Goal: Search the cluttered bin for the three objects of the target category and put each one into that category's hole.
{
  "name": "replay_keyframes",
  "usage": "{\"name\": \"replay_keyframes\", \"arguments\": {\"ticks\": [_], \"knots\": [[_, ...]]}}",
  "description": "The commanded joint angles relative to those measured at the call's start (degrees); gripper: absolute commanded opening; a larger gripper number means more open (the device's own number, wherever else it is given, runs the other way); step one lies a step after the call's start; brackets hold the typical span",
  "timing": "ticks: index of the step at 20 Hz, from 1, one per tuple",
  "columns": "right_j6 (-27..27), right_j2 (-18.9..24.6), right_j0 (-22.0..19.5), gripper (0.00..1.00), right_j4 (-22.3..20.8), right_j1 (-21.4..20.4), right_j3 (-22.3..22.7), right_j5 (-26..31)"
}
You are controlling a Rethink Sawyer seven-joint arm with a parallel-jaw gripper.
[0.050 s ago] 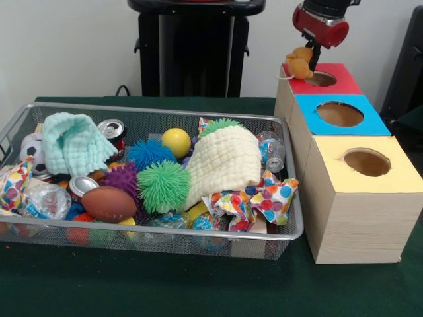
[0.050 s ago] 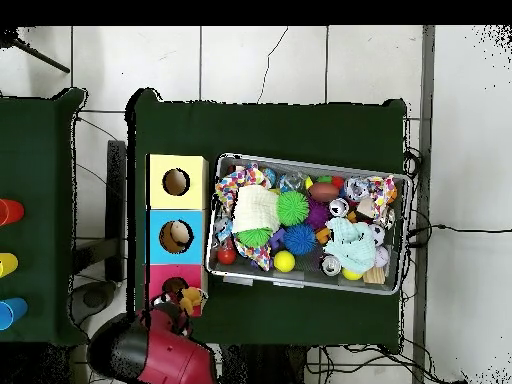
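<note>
A small orange plush toy hangs at the tip of the gripper, just at the near-left edge of the red box's hole. It looks like a stuffed animal, but its kind cannot be told. In the overhead view the same toy sits beside the hole of the red box, a little off its centre. The gripper is closed on the toy; the toy is in the air and not resting on the box top, as far as the front view shows.

The step in hand seems to be the delivery: one target object is carried to its hole and is about to be dropped. The toy is not yet over the opening, so the next move calls for a small shift toward the middle of the hole, then letting go so that it falls inside and does not catch on the rim.

Next to the red box stand the blue box and the yellow box, each with its own hole. In the overhead view something pale shows inside the blue hole.

To the side, the wire bin is full of clutter: spiky rubber balls, a toy football, drink cans, cloths and crumpled dotted paper. Whether more plush toys lie under this clutter cannot be seen.
</note>
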Motion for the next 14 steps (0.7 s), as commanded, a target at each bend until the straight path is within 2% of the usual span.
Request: {"name": "replay_keyframes", "arguments": {"ticks": [1, 7, 14], "knots": [[6.96, 3.21, -3.02, 0.00, -0.64, 5.23, -11.01, 1.91], [6.80, 3.55, -3.32, 0.00, -1.85, 5.59, -13.86, 4.48], [10.28, 1.39, -0.69, 0.00, -2.20, 8.15, -18.02, 8.36]]}}
